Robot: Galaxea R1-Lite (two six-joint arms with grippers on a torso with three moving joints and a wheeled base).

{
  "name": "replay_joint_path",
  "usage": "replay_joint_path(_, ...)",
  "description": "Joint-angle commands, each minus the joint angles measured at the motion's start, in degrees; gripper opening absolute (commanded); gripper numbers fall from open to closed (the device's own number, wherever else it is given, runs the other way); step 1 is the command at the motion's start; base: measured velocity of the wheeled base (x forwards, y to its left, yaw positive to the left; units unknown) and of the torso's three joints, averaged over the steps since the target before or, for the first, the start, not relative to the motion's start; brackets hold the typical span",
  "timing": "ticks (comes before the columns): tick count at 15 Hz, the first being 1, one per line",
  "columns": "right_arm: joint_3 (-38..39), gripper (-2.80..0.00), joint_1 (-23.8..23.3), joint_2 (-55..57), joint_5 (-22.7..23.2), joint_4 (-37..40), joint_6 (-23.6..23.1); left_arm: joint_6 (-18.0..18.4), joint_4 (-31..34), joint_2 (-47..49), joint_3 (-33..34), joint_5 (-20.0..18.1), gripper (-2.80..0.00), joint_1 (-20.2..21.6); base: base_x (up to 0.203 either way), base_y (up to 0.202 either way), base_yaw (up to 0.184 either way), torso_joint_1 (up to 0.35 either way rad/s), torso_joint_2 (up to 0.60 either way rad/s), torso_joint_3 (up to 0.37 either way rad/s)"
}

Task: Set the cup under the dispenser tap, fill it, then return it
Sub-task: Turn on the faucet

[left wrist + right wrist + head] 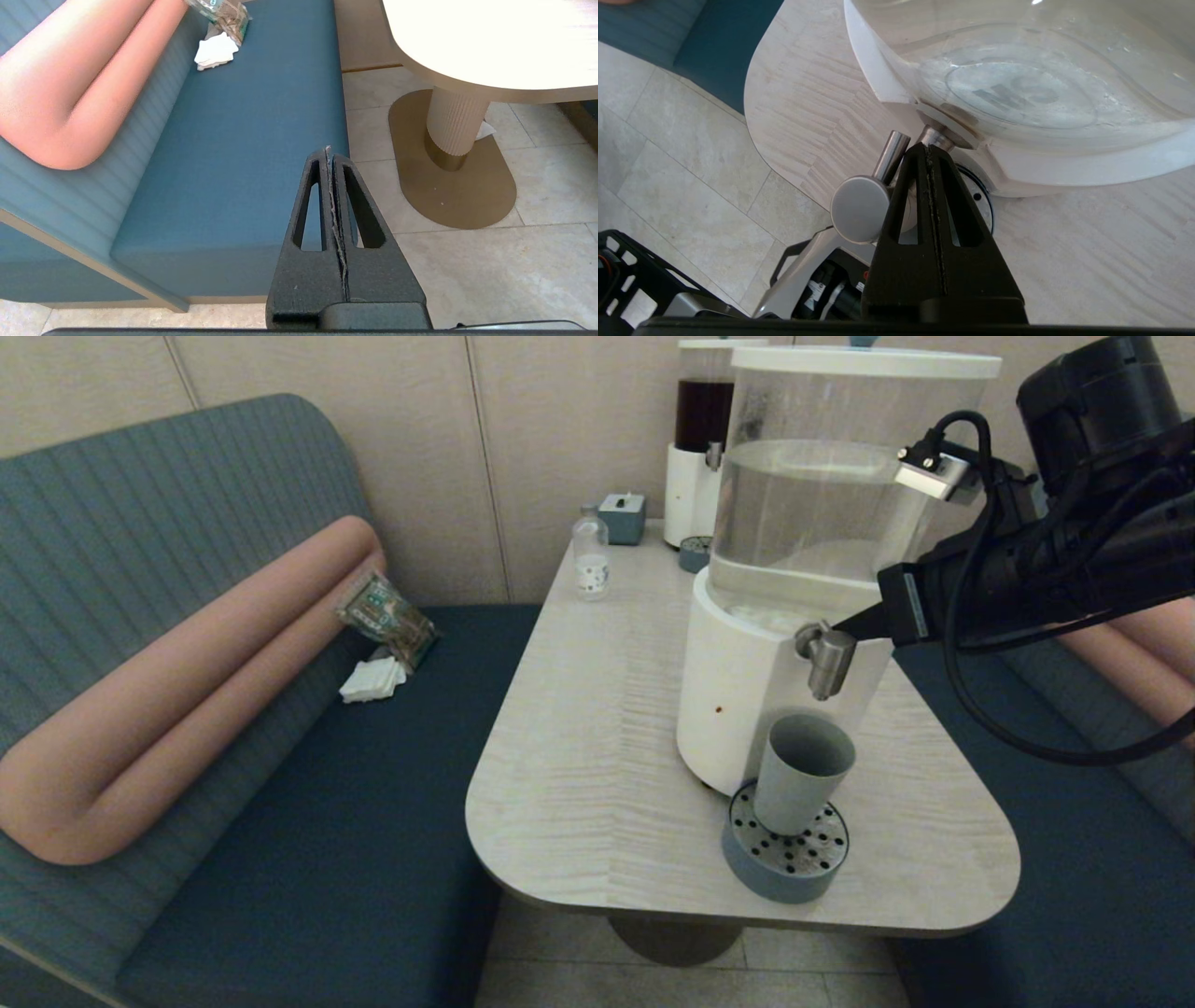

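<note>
The grey-green cup (803, 784) stands upright on the round perforated drip tray (782, 863), right under the steel dispenser tap (826, 658) of the big white-based dispenser (742, 709). No stream shows between tap and cup. My right gripper (848, 623) is shut with nothing held, and its tip touches the back of the tap from the right. In the right wrist view the right gripper (927, 147) lies beside the tap's round cap (860, 209) and its lever (892, 150); the cup is hidden there. My left gripper (328, 150) is shut and empty, low beside the bench.
The clear tank (822, 495) of pale liquid rises over the table (597, 737). At the far end stand a dark-liquid dispenser (700, 439), a small clear bottle (590, 555) and a tissue box (623, 516). Blue benches (373, 784) flank the table.
</note>
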Motion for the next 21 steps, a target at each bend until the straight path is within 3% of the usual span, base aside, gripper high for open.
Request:
replay_joint_path(1,0.0,-2.8,0.0,0.6,0.1,0.2,-0.3,0.1,0.0,0.1,0.1,0.0,-2.8,0.0,0.0,0.0,0.0,0.0,0.0,0.0)
replay_joint_path(21,2.6,-2.8,-0.8,-1.8,-2.2,-2.5,-5.6,0.0,0.0,0.1,0.0,0.0,-2.8,0.0,0.0,0.0,0.0,0.0,0.0,0.0)
